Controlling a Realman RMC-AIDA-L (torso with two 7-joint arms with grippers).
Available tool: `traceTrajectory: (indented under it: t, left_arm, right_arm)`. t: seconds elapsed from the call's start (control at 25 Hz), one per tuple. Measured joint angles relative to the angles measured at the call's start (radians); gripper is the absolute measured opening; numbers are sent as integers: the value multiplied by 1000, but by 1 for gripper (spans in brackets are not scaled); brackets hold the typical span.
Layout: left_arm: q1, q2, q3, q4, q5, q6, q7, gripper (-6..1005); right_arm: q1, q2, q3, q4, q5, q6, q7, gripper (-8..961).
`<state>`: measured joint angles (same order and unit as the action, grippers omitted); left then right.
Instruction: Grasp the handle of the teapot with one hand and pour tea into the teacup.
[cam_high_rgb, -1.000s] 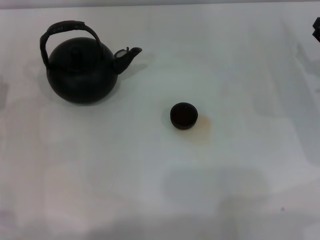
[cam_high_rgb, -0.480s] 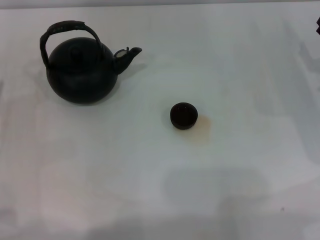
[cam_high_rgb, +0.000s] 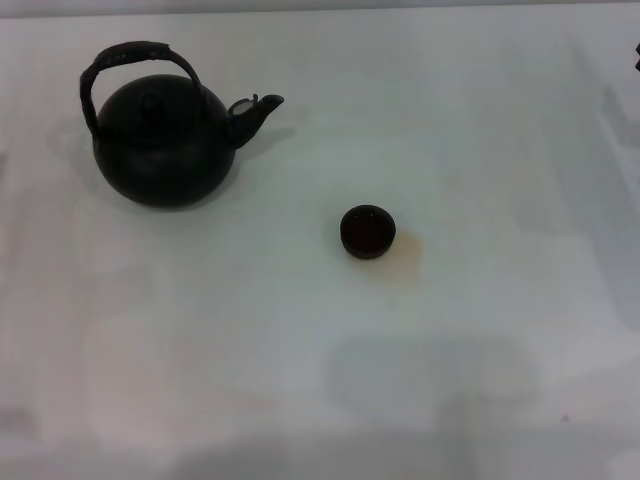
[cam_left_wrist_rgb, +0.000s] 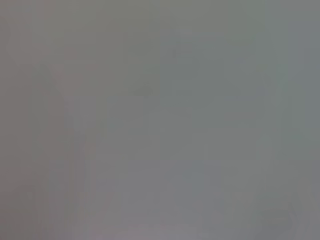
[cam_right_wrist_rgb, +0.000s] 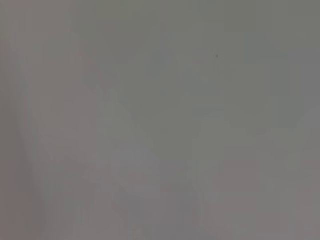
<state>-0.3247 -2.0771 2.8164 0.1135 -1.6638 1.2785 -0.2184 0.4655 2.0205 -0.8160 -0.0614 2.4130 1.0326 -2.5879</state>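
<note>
On the white bench (cam_high_rgb: 300, 350), the round matte black teapot (cam_high_rgb: 165, 145) stands upright at ten o'clock, its rough dark arched handle (cam_high_rgb: 125, 60) looping overhead and its stubby spout (cam_high_rgb: 258, 108) pointing toward three o'clock. The small low dark brown teacup (cam_high_rgb: 367, 231) sits well apart near the centre. A dark sliver of the right pincer (cam_high_rgb: 636, 55) shows at the two o'clock edge; whether it is apart or together I cannot tell, and the left pincer is out of sight.

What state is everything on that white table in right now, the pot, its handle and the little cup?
teapot: upright on the table, at the far left, lid on, spout pointing right, nothing holding it.
handle: arched over the pot's top, standing up, untouched.
teacup: upright, standing apart from the teapot, nearer and to the right; its contents cannot be told.
table: white, carrying both things.
Neither gripper shows clearly in any view.
</note>
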Motion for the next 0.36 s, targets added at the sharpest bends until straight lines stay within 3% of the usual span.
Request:
traceTrajectory:
  t: [0.36]
  left_arm:
    - [0, -4, 0, 9, -1, -19, 0, 887]
  right_arm:
    - [9, -1, 0, -3, 0, -10, 0, 846]
